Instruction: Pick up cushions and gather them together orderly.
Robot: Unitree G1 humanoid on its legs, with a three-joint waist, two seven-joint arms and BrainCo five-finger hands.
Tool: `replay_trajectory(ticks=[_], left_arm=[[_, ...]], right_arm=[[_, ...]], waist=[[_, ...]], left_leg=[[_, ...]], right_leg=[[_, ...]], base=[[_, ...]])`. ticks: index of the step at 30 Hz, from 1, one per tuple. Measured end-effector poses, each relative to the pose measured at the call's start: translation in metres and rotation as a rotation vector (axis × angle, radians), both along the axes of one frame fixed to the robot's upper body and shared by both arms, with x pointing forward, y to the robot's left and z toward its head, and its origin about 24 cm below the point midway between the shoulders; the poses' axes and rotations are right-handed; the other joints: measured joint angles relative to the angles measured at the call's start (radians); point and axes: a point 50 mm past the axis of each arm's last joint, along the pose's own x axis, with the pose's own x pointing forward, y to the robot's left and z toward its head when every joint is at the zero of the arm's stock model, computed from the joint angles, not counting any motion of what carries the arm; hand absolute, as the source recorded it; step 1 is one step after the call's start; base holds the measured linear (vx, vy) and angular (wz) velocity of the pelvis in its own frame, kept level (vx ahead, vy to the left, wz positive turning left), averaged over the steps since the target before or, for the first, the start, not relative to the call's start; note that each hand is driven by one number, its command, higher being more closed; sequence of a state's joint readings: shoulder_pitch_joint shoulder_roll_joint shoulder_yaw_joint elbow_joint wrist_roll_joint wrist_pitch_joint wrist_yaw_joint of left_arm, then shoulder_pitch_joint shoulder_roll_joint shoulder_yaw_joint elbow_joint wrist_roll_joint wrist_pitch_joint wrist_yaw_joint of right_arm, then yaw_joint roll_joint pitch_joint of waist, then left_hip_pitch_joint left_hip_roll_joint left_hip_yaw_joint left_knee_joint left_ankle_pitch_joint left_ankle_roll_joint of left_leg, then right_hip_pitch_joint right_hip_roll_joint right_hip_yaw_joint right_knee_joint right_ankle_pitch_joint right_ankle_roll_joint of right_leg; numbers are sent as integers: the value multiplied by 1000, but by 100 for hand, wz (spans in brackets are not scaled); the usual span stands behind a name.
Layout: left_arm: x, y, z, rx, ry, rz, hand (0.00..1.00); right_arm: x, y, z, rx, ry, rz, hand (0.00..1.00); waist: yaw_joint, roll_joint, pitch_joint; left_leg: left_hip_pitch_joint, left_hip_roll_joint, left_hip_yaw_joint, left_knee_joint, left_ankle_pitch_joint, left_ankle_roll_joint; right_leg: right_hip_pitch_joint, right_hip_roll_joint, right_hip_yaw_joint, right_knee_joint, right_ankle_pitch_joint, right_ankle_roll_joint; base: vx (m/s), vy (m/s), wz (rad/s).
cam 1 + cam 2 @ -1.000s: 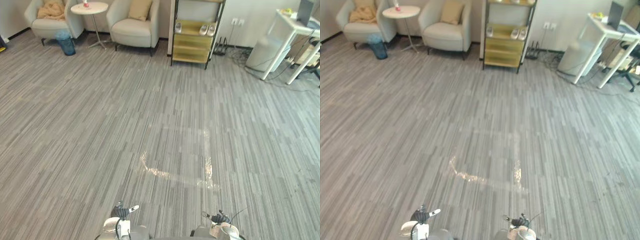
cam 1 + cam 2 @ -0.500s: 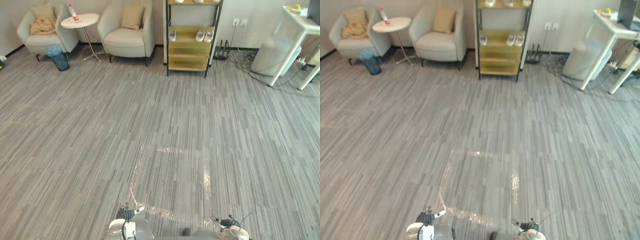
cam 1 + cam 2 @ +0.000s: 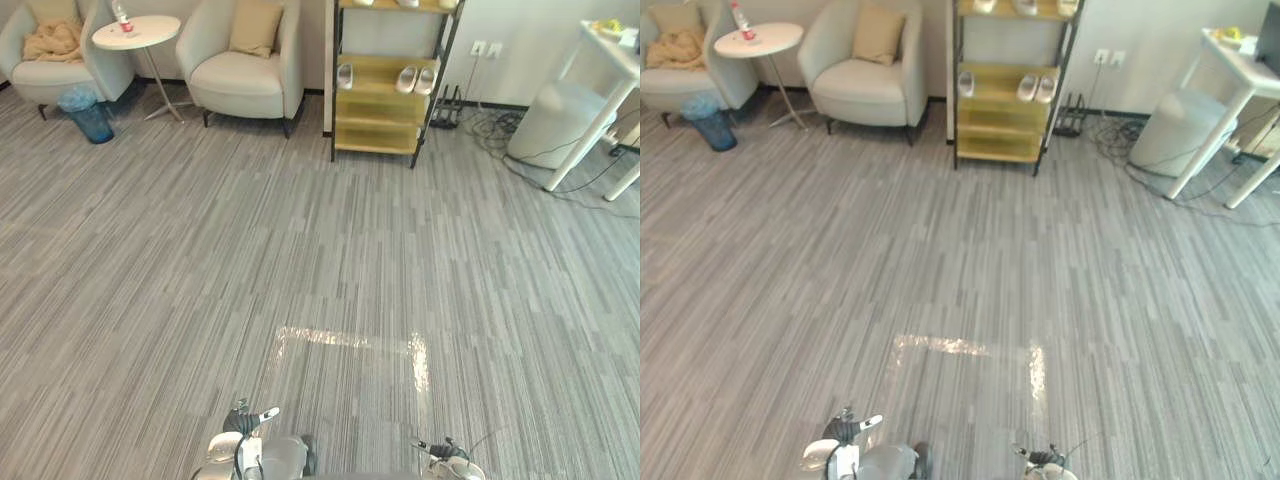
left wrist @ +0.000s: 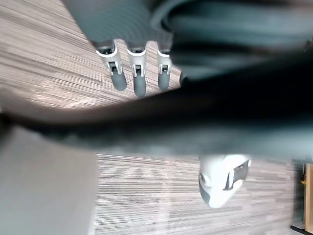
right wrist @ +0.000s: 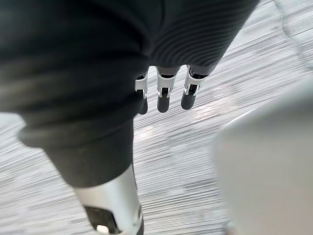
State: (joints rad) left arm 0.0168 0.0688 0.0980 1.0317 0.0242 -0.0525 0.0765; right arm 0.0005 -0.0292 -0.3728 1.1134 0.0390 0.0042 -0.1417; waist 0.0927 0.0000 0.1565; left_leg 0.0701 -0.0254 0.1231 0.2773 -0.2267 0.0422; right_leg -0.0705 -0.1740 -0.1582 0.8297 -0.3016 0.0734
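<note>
hanging low at the robot's sides, the left hand (image 4: 134, 73) and the right hand (image 5: 166, 93) both show straight, relaxed fingers side by side with small gaps between them, curled round nothing and holding nothing; past the fingertips of each there is only grey striped carpet (image 3: 330, 260).

the task's things sit well apart from both hands, far ahead of the fingertips against the far wall. one tan cushion (image 3: 253, 27) leans upright against the back of the nearer cream armchair (image 3: 240, 75), ahead and to the left of the left hand's fingers. a second tan cushion (image 3: 54, 40), behind a rumpled blanket, leans upright in the further armchair (image 3: 40, 75), further left again. so the cushions are on separate seats, not gathered.

my judgement is that the step in hand is the approach. done well, it means closing on one armchair squarely, stopping with the cushion just ahead of the fingertips, and keeping the fingers open until they can wrap an edge. soft cushions sag, so a grip on both sides would carry one more neatly.

counted: two cushions, two armchairs, one round side table (image 3: 135, 32) between them with one bottle (image 3: 121, 15) on it, one blue bin (image 3: 84, 110), one shelf unit (image 3: 390, 85) holding pale shoes, one white desk (image 3: 605, 60) to the right.
</note>
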Motion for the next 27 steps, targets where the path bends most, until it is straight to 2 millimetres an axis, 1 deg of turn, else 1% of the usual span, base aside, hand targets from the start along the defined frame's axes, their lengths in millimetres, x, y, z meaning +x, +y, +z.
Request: replay_trajectory(ticks=[1, 2, 3, 4, 5, 6, 7, 8, 9, 10, 11, 12, 13, 14, 16, 17, 18, 19, 20, 21, 22, 23, 25, 27], left_arm=[[-1, -1, 0, -5, 1, 8, 0], [-4, -1, -1, -9, 8, 10, 0], [-4, -2, -1, -10, 8, 9, 0], [-4, -2, -2, -11, 9, 10, 0], [-6, 0, -2, -10, 13, 19, 0], [-7, 2, -2, -6, 14, 22, 0], [-12, -2, -4, -17, 33, 29, 0], [-16, -8, -6, -36, 39, 30, 0], [-15, -13, -6, -47, 37, 34, 0], [-13, -16, -6, -59, 27, 43, 0], [-11, -19, -5, -72, 12, 57, 0], [-10, -20, -4, -75, 5, 61, 0], [-10, -20, -4, -73, 5, 60, 0], [-10, -19, -4, -70, 6, 57, 0], [-8, -18, -3, -66, 0, 51, 0], [-7, -18, -3, -64, -2, 44, 0], [-6, -17, -3, -62, -4, 42, 0], [-7, -18, -3, -64, -3, 41, 0], [-7, -17, -3, -63, -3, 44, 0], [-7, -17, -3, -61, -1, 40, 0], [-6, -14, -2, -55, -6, 41, 0], [-5, -11, -2, -49, -9, 50, 0], [-7, -8, -2, -44, -5, 57, 0], [-7, -9, -2, -47, -1, 58, 0]], right_arm=[[3, -1, 1, 1, -8, 9, 0], [4, -2, 1, -2, -12, 13, 0], [5, -3, 2, -5, -12, 21, 0], [5, -2, 2, -6, -13, 29, 0], [4, -2, 1, -5, -9, 29, 0], [0, -1, 0, -1, -2, 26, 0], [-1, -6, 1, -11, -2, 22, 0], [-2, -11, 1, -23, 0, 16, 0], [-4, -11, 1, -22, 2, 11, 0], [-5, -12, 1, -21, 2, -2, 0], [-5, -14, 2, -29, -5, -12, 0], [-7, -16, 2, -34, 1, -18, 0], [-8, -15, 1, -30, 8, -23, 0], [-8, -14, 1, -25, 8, -26, 0], [-7, -13, 1, -19, 6, -34, 0], [-8, -13, 1, -19, 7, -38, 0], [-9, -14, 0, -21, 8, -42, 0], [-9, -15, 1, -24, 9, -42, 0], [-10, -15, 0, -25, 14, -43, 0], [-10, -11, 0, -15, 10, -42, 0], [-13, -8, -2, -8, 19, -44, 0], [-15, -4, -2, 1, 23, -42, 0], [-17, 0, -3, 10, 26, -44, 0], [-18, 0, -3, 8, 23, -46, 0]], waist=[[-1, 7, -4], [-5, 13, -6], [-8, 16, -7], [-14, 13, -9], [-18, -1, -13], [-21, -17, -19], [-32, 13, -29], [-35, 34, -40], [-37, 48, -40], [-35, 62, -37], [-33, 83, -33], [-31, 91, -28], [-28, 86, -25], [-29, 79, -21], [-26, 73, -21], [-25, 69, -19], [-26, 68, -18], [-25, 72, -18], [-17, 66, -20], [-17, 61, -25], [-18, 42, -21], [-10, 27, -24], [-8, 12, -33], [-7, 11, -32]], left_leg=[[34, 16, -1, -32, -3, -6], [44, 28, -6, -39, -9, -16], [55, 39, -13, -39, -15, -26], [59, 45, -25, -36, -26, -44], [69, 42, -44, -22, -47, -66], [71, 31, -60, -6, -67, -74], [76, 56, -94, 25, -97, -83], [62, 80, -116, 93, -102, -89], [37, 99, -123, 160, -109, -97], [-18, 123, -122, 281, -108, -99], [-79, 154, -108, 419, -87, -111], [-126, 187, -88, 523, -83, -94], [-140, 196, -70, 540, -96, -86], [-152, 195, -61, 523, -112, -89], [-178, 166, -80, 406, -125, -101], [-191, 134, -109, 305, -122, -105], [-190, 101, -155, 147, -68, -117], [-185, 95, -174, 80, 9, -129], [-161, 83, -172, 53, 74, -118], [-143, 71, -170, 34, 74, -110], [-131, 62, -157, 26, 70, -103], [-120, 49, -153, 18, 68, -99], [-107, 30, -151, 2, 69, -98], [-83, 13, -151, -13, 69, -97]], right_leg=[[-37, 18, -22, -99, -10, -9], [-66, 37, -28, -202, -5, -6], [-80, 56, -24, -295, 15, -11], [-95, 79, -6, -422, 75, -14], [-101, 103, 42, -530, 188, -37], [-101, 109, 70, -557, 286, -59], [-93, 123, 52, -516, 264, -54], [-63, 141, 39, -537, 227, -64], [-42, 151, 23, -558, 223, -69], [-13, 171, 12, -588, 213, -81], [15, 194, 3, -611, 207, -91], [51, 207, -1, -630, 194, -110], [76, 209, -1, -644, 190, -115], [109, 206, 3, -667, 191, -114], [137, 191, 9, -685, 192, -106], [146, 175, 16, -693, 188, -98], [155, 161, 22, -694, 179, -80], [159, 161, 26, -694, 174, -72], [167, 158, 42, -695, 164, -56], [182, 147, 48, -698, 159, -47], [195, 133, 49, -695, 152, -37], [199, 119, 51, -695, 143, -28], [205, 101, 49, -698, 134, -17], [223, 85, 46, -704, 126, -6]], base=[[430, -40, 7], [334, -53, 13], [365, -99, 25], [376, -146, 34], [386, -180, 41], [347, -222, 49], [328, -239, 52], [367, -280, 48], [287, -223, 38], [253, -221, 29], [228, -169, 23], [234, -145, 10], [235, -100, 1], [247, -83, -11], [232, -23, -19], [198, 77, -17], [200, 93, -13], [197, 139, -18], [207, 121, -7], [208, 119, -8], [254, 98, 2], [166, 73, -2], [172, 63, 4], [139, 49, 5]])
